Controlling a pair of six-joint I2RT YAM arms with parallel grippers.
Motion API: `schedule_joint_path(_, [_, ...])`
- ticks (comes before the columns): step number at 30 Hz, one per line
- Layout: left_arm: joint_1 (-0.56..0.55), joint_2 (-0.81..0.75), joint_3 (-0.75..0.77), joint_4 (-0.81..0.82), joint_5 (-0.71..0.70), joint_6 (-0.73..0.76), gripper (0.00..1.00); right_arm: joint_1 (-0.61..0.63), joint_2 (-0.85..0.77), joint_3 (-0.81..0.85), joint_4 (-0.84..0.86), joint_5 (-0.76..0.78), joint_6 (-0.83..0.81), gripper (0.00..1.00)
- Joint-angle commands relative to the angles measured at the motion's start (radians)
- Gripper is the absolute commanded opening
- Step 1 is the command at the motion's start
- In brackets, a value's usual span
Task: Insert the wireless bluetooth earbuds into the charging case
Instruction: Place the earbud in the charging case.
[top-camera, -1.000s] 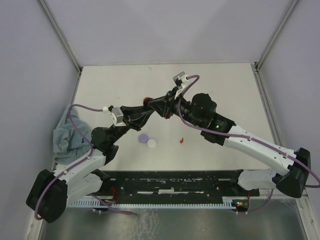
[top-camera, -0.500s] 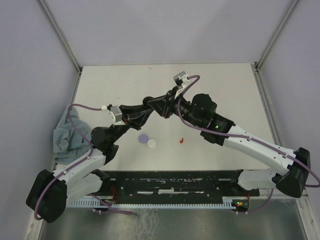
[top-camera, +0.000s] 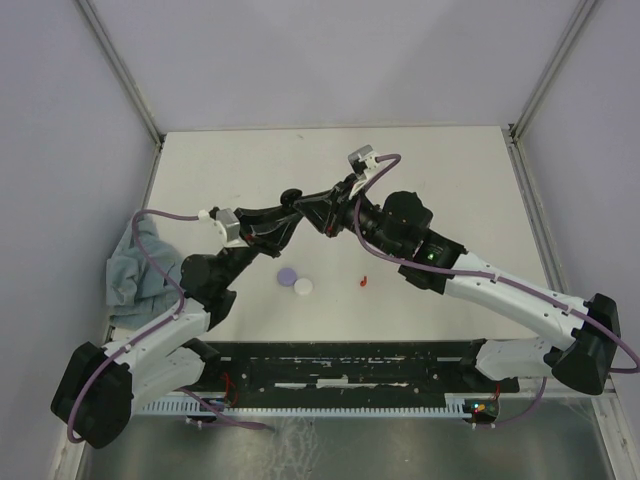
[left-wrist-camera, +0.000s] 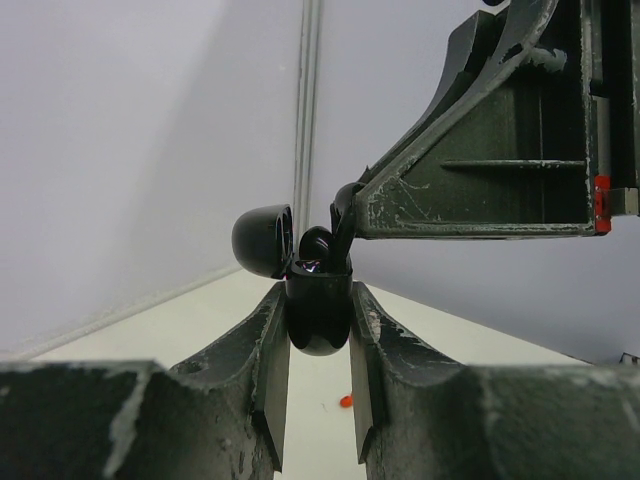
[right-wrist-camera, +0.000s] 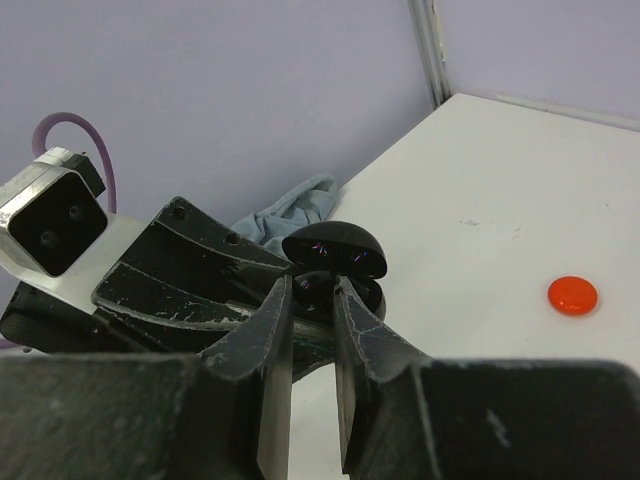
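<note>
My left gripper (top-camera: 287, 200) (left-wrist-camera: 318, 296) is shut on the black charging case (left-wrist-camera: 320, 318), held up above the table with its lid (left-wrist-camera: 263, 240) hinged open. My right gripper (top-camera: 303, 201) (right-wrist-camera: 312, 286) comes from the right and is shut on a black earbud (left-wrist-camera: 343, 208), which sits at the case's open top. The case lid (right-wrist-camera: 335, 249) shows just beyond my right fingertips. A red earbud (top-camera: 363, 282) lies on the table, below and right of the grippers.
A lavender disc (top-camera: 287, 275) and a white disc (top-camera: 303, 287) lie side by side on the table. A red disc (right-wrist-camera: 572, 295) lies under the grippers. A blue cloth (top-camera: 128, 270) is bunched at the left edge.
Both grippers have hardly moved, still joined at the case. The red disc is now hidden under them in the top view.
</note>
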Motion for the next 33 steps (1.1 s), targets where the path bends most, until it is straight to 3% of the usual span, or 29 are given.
schedule_joint_path(1, [0.003,-0.027,0.055,0.072,-0.042,-0.020,0.03,0.019,0.013,-0.011,-0.005,-0.014,0.006,0.22])
schedule_joint_path(14, [0.003,-0.011,0.043,0.069,0.075,0.056,0.03,0.020,0.032,0.031,-0.080,-0.012,0.015,0.26])
schedule_joint_path(33, [0.003,-0.017,0.002,0.109,0.077,0.044,0.03,0.021,0.032,0.076,-0.213,0.041,0.015,0.34])
